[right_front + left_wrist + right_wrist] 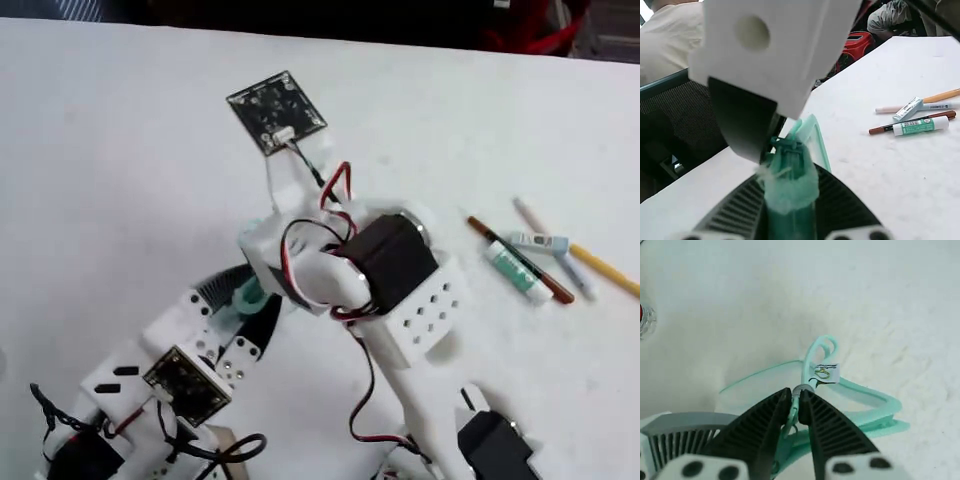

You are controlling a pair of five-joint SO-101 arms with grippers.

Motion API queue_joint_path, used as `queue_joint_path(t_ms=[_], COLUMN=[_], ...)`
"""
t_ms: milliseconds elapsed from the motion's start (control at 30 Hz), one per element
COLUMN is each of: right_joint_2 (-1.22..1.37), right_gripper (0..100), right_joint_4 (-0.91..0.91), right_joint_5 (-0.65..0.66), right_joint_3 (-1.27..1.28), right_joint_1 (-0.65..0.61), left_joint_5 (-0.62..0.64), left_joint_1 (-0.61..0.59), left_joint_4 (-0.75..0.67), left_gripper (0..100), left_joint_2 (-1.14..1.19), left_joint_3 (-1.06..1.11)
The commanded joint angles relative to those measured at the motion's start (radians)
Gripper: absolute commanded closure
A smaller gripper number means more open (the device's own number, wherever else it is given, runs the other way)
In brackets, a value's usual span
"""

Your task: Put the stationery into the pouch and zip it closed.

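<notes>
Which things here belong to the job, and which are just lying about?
Job: mint pouch, glue stick, brown pencil, yellow pencil, one pale pen, small pale-blue block.
Not the job: black chair, red object beyond the table.

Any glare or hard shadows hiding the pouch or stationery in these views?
High view: even light, soft shadows only, stationery in plain light. Left wrist view: the right arm blocks much of the scene, not glare. Right wrist view: faint shadow beside the pouch, no glare.

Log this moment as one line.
left gripper: shut on pouch | right gripper: shut on zipper pull | glue stick, brown pencil, yellow pencil: on table
</notes>
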Motion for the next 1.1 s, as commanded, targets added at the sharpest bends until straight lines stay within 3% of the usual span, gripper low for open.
queue_joint_path(t_ms=[0, 233, 433, 833, 967, 1067], right_joint_2=[-0.088, -0.120, -0.130, -0.120, -0.128, -0.130], right_gripper=[98.1, 98.1, 98.1, 98.1, 98.1, 98.1], right_joint_4=[0.004, -0.008, -0.012, -0.018, -0.042, -0.094], right_joint_5=[-0.008, 0.031, 0.044, 0.044, 0.091, 0.123], right_joint_3=[-0.034, -0.029, -0.028, -0.025, 0.025, 0.095], right_joint_1=[0.008, 0.074, 0.143, 0.119, 0.120, 0.142], left_joint_5=[-0.015, -0.006, 0.092, 0.091, 0.089, 0.049], left_joint_1=[0.004, 0.004, 0.001, 0.002, 0.002, 0.002], left_joint_4=[-0.017, -0.015, 0.017, 0.003, 0.003, 0.005], left_gripper=[98, 97, 85, 86, 99, 98], left_joint_2=[-0.002, -0.002, -0.002, -0.002, -0.002, -0.002], left_joint_3=[0.003, -0.029, -0.061, -0.064, -0.064, -0.064])
